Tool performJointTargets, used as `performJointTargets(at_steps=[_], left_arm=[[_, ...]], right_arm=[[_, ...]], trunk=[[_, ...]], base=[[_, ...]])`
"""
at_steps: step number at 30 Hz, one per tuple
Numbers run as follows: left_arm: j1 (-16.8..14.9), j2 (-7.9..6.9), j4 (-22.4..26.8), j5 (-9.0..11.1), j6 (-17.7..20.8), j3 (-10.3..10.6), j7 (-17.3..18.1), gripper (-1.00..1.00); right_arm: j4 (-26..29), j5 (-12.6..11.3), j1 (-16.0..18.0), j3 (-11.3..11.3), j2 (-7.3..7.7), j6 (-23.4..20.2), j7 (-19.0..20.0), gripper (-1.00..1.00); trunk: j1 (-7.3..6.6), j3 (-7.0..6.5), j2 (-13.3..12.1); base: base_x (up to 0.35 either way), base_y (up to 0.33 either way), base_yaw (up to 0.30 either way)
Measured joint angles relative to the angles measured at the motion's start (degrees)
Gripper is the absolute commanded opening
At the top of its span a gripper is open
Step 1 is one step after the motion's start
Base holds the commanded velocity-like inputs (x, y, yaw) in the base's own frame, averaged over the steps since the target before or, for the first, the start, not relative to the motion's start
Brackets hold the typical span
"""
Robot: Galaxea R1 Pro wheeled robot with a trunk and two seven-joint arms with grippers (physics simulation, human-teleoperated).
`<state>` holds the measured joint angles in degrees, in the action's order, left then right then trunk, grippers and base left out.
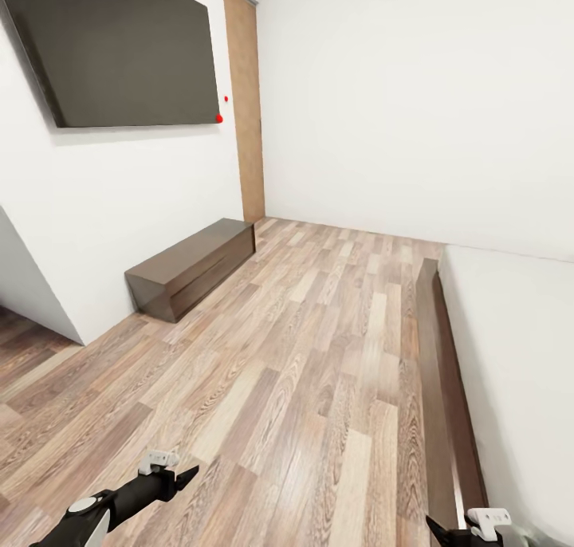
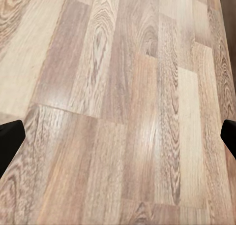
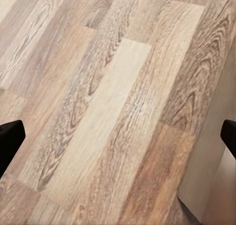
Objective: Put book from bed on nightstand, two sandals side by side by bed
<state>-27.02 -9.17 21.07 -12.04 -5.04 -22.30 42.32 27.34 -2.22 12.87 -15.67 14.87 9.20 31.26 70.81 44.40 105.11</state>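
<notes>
The bed (image 1: 518, 332) lies along the right, a pale mattress on a dark brown frame (image 1: 441, 371). The book, the sandals and the nightstand are out of view. My left gripper (image 1: 182, 478) hangs low over the wood-plank floor at the bottom left. In the left wrist view its gripper (image 2: 118, 139) is open, the dark fingertips (image 2: 10, 139) far apart with bare planks between them. My right gripper (image 1: 437, 526) sits at the bottom right, just beside the bed frame. It is open too (image 3: 118, 139), with nothing between its fingers.
A long low dark brown bench (image 1: 191, 268) stands against the left wall under a big dark screen (image 1: 119, 49). A brown door (image 1: 245, 108) is in the far corner. A wall corner (image 1: 48, 292) juts out at the left. Wood floor (image 1: 319, 356) stretches between bench and bed.
</notes>
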Motion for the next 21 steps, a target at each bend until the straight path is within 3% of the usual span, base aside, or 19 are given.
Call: performJointTargets(at_steps=[8,21], left_arm=[[0.0,0.41,0.0,0.0,0.0,-0.1,0.0,1.00],[0.0,0.70,0.0,0.0,0.1,-0.1,0.0,1.00]], right_arm=[[0.0,0.0,0.0,0.0,0.00,0.0,0.0,1.00],[0.0,0.0,0.0,0.0,0.00,0.0,0.0,1.00]], trunk=[[-0.01,0.00,0.0],[-0.04,0.00,0.0]], base=[[0.032,0.000,0.000],[0.308,0.000,0.000]])
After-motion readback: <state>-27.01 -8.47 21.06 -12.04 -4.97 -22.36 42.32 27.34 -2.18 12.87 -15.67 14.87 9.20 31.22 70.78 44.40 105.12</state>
